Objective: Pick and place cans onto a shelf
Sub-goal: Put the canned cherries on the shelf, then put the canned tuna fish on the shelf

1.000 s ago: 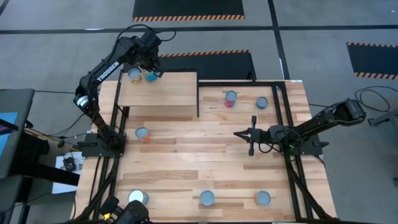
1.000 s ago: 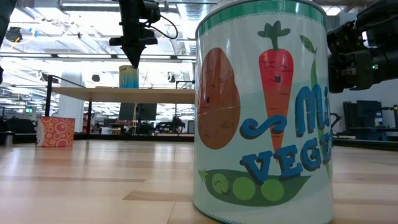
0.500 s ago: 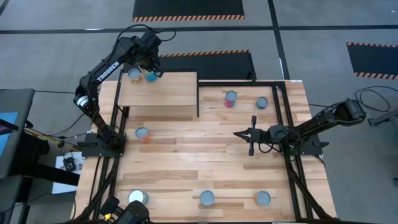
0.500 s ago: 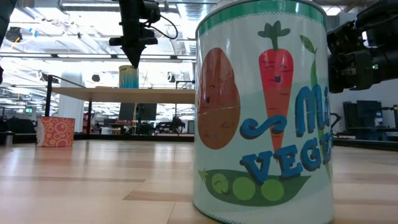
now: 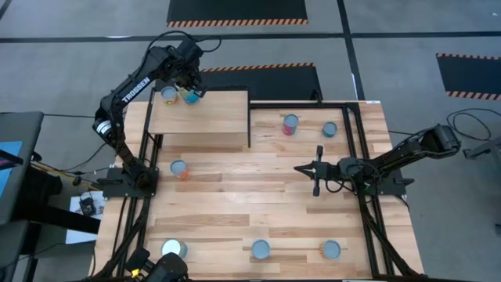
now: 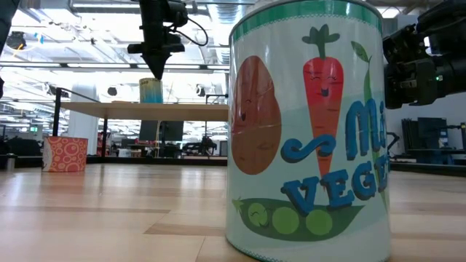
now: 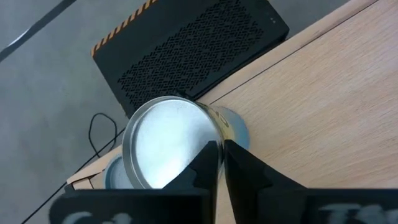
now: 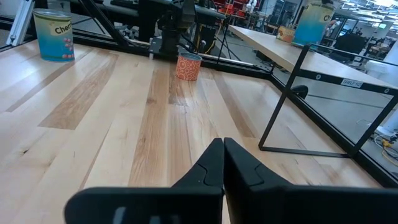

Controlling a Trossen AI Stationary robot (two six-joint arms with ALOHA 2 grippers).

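- Our plank surface (image 5: 258, 200) carries six loose cans; two stand at the shelf (image 5: 205, 119) far corner.
- Left claw (image 5: 188, 84), pressed together, hovers over them; we should lift straight, avoiding nudges.
- Right claw (image 5: 318, 169) waits mid-surface, pressed together.

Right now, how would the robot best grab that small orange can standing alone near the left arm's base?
Probably from straight above, jaws closing across the round side wall of the orange can just below its silvery top. It stands upright on the plank table with nothing beside it, so either side is free.
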